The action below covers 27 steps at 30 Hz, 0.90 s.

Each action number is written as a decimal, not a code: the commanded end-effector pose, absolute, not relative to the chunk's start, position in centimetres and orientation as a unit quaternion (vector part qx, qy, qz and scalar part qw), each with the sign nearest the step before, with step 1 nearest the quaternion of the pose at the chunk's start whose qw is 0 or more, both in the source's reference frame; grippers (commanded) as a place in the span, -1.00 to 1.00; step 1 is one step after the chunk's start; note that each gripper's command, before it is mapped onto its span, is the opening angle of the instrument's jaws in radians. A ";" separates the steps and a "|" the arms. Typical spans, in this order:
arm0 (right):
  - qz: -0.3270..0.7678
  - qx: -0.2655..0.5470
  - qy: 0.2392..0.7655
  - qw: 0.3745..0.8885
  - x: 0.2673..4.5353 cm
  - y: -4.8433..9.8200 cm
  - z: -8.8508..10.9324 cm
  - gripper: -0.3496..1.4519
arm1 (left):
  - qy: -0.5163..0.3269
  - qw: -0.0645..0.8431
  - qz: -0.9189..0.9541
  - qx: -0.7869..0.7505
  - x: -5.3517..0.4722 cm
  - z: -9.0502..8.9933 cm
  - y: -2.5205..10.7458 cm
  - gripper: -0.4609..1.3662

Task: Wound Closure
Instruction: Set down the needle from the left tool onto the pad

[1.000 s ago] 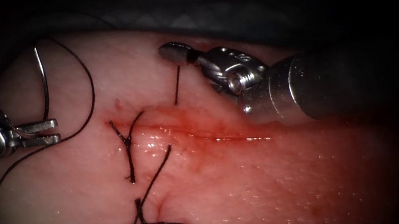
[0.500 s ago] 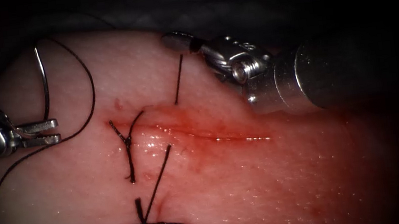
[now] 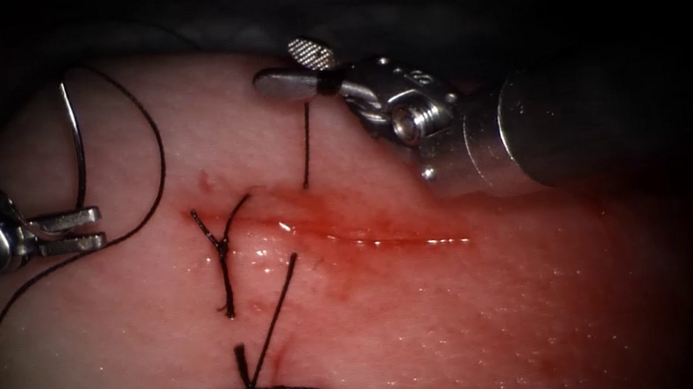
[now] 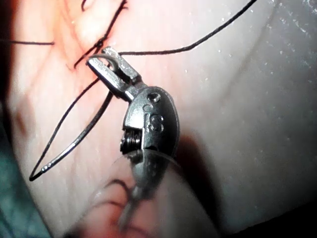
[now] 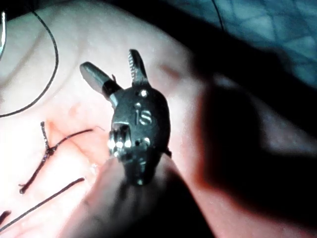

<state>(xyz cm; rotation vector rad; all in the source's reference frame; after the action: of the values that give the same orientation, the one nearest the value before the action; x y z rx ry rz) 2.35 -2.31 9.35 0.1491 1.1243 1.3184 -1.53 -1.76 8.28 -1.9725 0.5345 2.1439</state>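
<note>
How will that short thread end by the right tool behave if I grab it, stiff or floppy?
Probably fairly stiff: the thread end stands straight off the tissue below the open, empty right tool. Thin, so likely light and easily flicked. The left tool holds the needle by one end, outside the tissue.

Tissue (image 3: 468, 321) rests on dark cloth (image 3: 394, 3); thread (image 3: 150, 139) and red fluid (image 3: 351, 229) lie on it.

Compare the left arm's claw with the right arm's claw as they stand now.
The left arm's steel claw is shut on the thin curved steel needle near one end, left of the cut, out of the pink tissue. The right arm's steel claw is open and holds nothing; the short upright black thread hangs just below it. Both are wristed steel needle drivers.
</note>
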 end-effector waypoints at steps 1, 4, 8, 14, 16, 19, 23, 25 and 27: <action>0.574 0.064 0.496 0.649 2.33 -2.3 9.3 0.88 | 0.177 0.087 0.721 -0.664 -1.53 8.3 -1.8 -0.88; 0.572 0.062 0.495 0.651 2.31 -2.3 9.3 0.91 | 0.177 0.087 0.721 -0.664 -1.53 8.3 -1.8 -0.88; 0.568 0.059 0.496 0.654 2.29 -2.3 9.3 0.91 | 0.177 0.087 0.721 -0.664 -1.54 8.3 -1.8 -0.88; 0.562 0.054 0.498 0.659 2.29 -2.4 9.3 0.90 | 0.175 0.089 0.721 -0.665 -1.54 8.3 -1.8 -0.88; 0.560 0.053 0.498 0.660 2.29 -2.4 9.3 0.90 | 0.175 0.089 0.721 -0.665 -1.54 8.3 -1.8 -0.88; 0.555 0.051 0.498 0.664 2.28 -2.4 9.3 0.90 | 0.175 0.089 0.721 -0.665 -1.54 8.3 -1.8 -0.88; 0.554 0.050 0.495 0.668 2.25 -2.6 9.2 0.88 | 0.175 0.089 0.721 -0.665 -1.54 8.3 -1.8 -0.88; 0.548 0.051 0.491 0.675 2.24 -2.6 9.1 0.87 | 0.175 0.089 0.721 -0.665 -1.54 8.3 -1.8 -0.88; 0.544 0.057 0.486 0.682 2.23 -2.7 9.1 0.87 | 0.175 0.089 0.721 -0.665 -1.54 8.3 -1.8 -0.88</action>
<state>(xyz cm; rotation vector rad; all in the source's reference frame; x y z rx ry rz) 2.24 -2.80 9.04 0.1237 1.0869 1.2165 -1.54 -1.76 8.28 -1.9744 0.5276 2.1398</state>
